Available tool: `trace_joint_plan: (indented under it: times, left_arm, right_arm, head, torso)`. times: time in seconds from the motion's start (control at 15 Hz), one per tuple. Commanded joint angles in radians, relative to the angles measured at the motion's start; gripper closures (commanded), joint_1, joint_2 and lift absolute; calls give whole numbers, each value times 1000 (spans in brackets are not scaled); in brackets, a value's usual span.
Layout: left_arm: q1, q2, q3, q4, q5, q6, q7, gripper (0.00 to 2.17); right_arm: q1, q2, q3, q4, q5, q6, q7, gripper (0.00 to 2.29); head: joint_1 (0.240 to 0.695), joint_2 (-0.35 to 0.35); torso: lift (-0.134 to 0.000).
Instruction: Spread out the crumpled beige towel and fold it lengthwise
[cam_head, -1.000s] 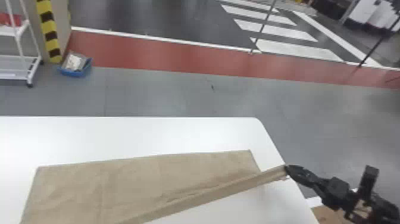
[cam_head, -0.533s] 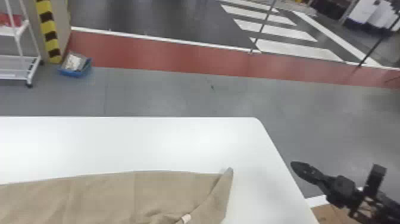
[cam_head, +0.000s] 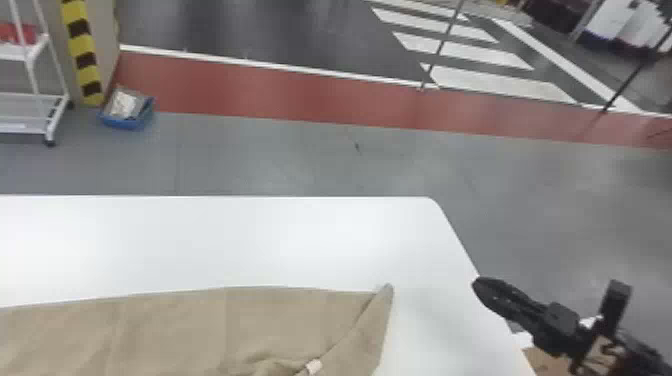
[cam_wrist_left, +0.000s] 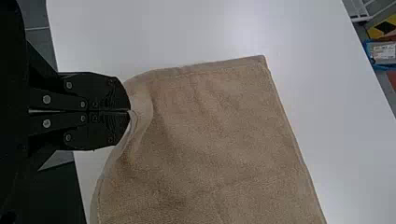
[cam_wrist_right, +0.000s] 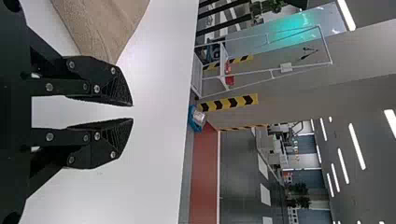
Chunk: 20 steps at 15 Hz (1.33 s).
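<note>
My left gripper (cam_wrist_left: 130, 111) has its fingers pressed together on a pinch of the beige towel (cam_wrist_left: 215, 135), at or close to a corner by the table's near side. The cloth rises in a soft curl at the pinch and lies flat beyond it. My right gripper (cam_wrist_right: 132, 112) is free, its two fingers spread with nothing between them; in the head view it hangs at the lower right of the frame, by the right edge of the white table (cam_head: 300, 240).

The relation that matters now is this: the towel's long axis runs across in front of me, filling the lower left and bottom middle of that frame, so its right end lies to the left of my right gripper, with bare tabletop between. My right hand is the nearer one to that end; my left has the other. A slanting flap (cam_head: 367, 330) is turned over there, running down from a raised tip. I judge the spreading mostly done and the lengthwise fold unfinished. Next, I think, the right must come leftward and take the near corner at that end, or the fold will go askew and the flap get trapped.

As for labels, a small white tag (cam_head: 314, 367) sits by the flap's edge, at bottom middle; I can make out no writing on it.
</note>
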Motion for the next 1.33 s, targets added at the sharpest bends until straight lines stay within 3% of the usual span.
trace_joint_plan:
  times: [0.0,0.2,0.4,0.47,0.67,0.73,0.87,0.93,1.07,1.27]
  left_arm:
    - [-11,-1,1,16,2,0,-2,2088]
    - [-42,-6,-11,52,6,3,-3,2088]
    - [-65,-11,-20,90,6,5,-3,2088]
    - [-74,-12,-23,102,8,5,-2,2088]
    - [-78,-21,-26,124,9,5,1,2088]
    - [-78,-21,-26,124,9,3,1,2088]
    - [-78,-20,-26,124,9,5,1,2088]
    - [-80,-20,-25,124,9,5,1,2088]
    - [-77,-18,-23,125,9,3,1,2088]
    - [-77,-20,-28,130,9,3,3,2088]
  right_arm:
    - [82,109,-11,-155,0,-48,3,60]
    - [216,235,-13,-425,0,29,3,93]
    - [341,375,7,-779,-28,336,3,194]
    - [366,406,18,-856,-26,403,3,208]
    - [481,417,157,-1048,7,428,3,343]
    - [493,417,214,-1077,66,397,3,350]
    - [516,417,343,-1094,259,265,3,475]
    - [518,417,406,-1092,357,250,-12,475]
    - [515,417,502,-1094,507,317,-72,475]
    - [455,415,598,-1066,659,495,-115,475]
  head:
    - [695,-350]
    - [695,-343]
    - [695,-284]
    - [695,-258]
    - [695,-137]
    - [695,-103]
    - [695,-23]
    - [695,64]
    - [695,138]
    - [695,207]
  torso:
    - [0]
    - [0]
    - [0]
    - [0]
    - [0]
    - [0]
    - [0]
    - [0]
    - [0]
    - [0]
